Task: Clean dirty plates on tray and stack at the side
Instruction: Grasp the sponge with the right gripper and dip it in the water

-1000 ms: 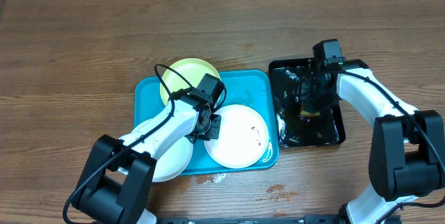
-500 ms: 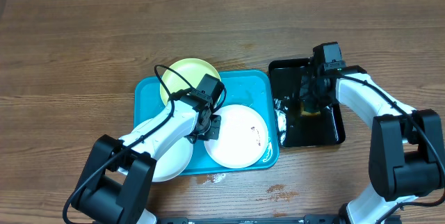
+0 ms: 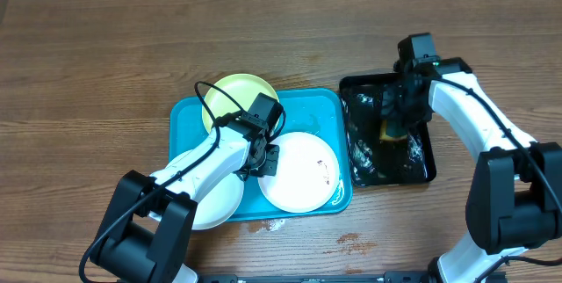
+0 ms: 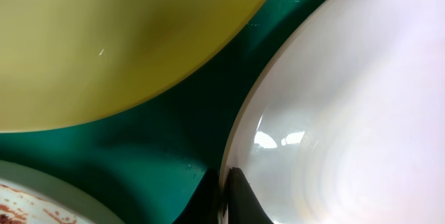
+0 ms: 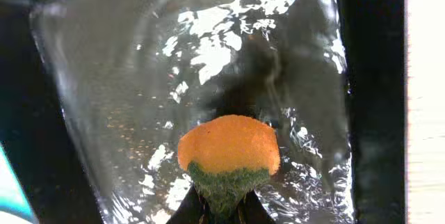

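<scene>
Left end effector (image 4: 224, 200) pinches the white plate (image 4: 348, 113) by its rim; right end effector (image 5: 221, 213) clamps a sponge (image 5: 229, 147) (orange, green-backed) over the black tray (image 5: 372, 78).

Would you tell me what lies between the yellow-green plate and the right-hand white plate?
A bare strip of the turquoise tray; the left wrist view shows it between the yellow-green plate and white plate.

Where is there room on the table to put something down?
Bare wood runs along the far side of the table, behind the blue tray and the black tray, and also left of the blue tray. The blue tray itself is crowded: three plates and the left gripper nearly fill it.
</scene>
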{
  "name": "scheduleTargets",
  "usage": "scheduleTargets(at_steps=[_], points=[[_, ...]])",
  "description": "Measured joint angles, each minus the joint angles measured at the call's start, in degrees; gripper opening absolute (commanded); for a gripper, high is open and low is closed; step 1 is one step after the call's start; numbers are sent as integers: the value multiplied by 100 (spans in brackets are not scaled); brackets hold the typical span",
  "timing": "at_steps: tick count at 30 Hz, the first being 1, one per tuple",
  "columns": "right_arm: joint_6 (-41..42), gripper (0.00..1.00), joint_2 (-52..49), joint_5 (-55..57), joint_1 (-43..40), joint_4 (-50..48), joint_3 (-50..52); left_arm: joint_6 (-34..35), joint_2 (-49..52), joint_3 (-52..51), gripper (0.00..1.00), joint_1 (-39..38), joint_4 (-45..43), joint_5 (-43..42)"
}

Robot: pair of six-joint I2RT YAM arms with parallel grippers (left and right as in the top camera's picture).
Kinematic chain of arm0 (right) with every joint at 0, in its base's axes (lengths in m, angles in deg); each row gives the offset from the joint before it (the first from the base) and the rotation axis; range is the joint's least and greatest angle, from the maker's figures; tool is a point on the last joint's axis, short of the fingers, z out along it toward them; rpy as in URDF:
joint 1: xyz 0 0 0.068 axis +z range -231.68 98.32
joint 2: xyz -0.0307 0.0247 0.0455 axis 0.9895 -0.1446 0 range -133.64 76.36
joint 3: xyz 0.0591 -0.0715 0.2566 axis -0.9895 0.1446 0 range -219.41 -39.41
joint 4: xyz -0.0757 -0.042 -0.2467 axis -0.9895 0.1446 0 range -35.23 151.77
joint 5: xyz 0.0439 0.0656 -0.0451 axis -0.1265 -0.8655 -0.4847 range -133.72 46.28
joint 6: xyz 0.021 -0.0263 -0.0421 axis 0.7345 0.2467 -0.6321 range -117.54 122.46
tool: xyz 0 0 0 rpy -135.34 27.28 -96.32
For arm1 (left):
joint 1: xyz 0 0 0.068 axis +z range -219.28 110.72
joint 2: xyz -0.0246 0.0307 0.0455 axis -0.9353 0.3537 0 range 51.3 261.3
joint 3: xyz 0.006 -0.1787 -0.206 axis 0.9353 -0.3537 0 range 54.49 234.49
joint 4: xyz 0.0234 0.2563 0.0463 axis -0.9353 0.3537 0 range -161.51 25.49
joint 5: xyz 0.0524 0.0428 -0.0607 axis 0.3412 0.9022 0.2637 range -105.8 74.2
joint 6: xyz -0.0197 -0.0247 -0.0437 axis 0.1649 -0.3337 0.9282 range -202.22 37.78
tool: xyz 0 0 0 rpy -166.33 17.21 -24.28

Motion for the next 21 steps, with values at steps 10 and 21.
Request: scheduleTargets(at_steps=[10,21], points=[[-4,4,0,-332,2,455,-17,-2,2,0,4,0,-2,0],[0,4,28,-560,7,1025,-166,2,2,0,4,0,0,2]])
